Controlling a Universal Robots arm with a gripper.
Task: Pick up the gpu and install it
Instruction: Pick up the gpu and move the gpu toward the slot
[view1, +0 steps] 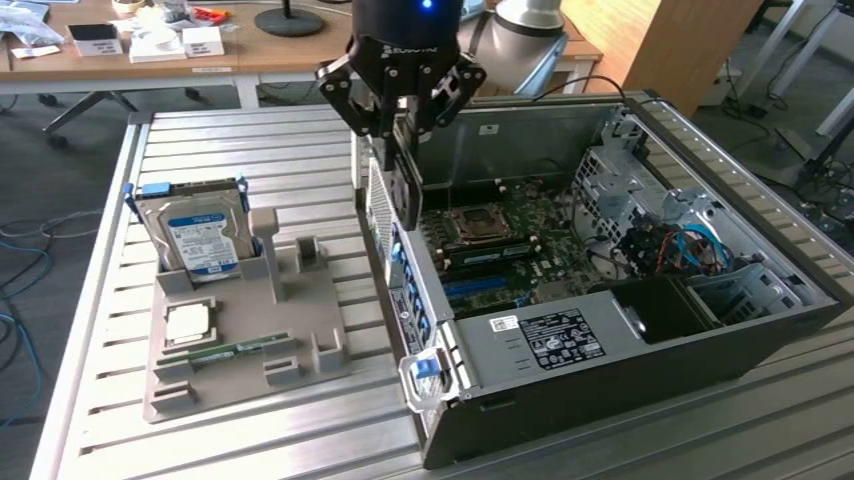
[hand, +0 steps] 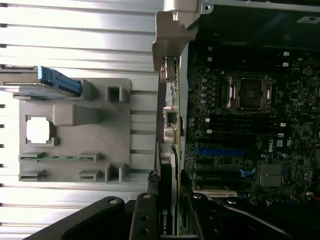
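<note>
While it hangs over the perforated wall of the open black computer case (view1: 627, 370), the thin dark gpu card (view1: 406, 185) stands on edge, long axis roughly horizontal, its top clamped in the black tool (view1: 400, 110). Its lower edge blends into that wall.

Seen from the wrist, the gpu (hand: 166, 220) shows edge-on between the tool (hand: 169, 197) fingers, beside the case's motherboard.

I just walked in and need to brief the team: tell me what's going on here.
The robot arm's gripper is shut on the gpu, holding it edge-on over the open computer case, close to its port-side wall. The card is not yet seated on the motherboard. Beside the case, a grey holder carries a hard drive, a CPU and a memory stick.
</note>
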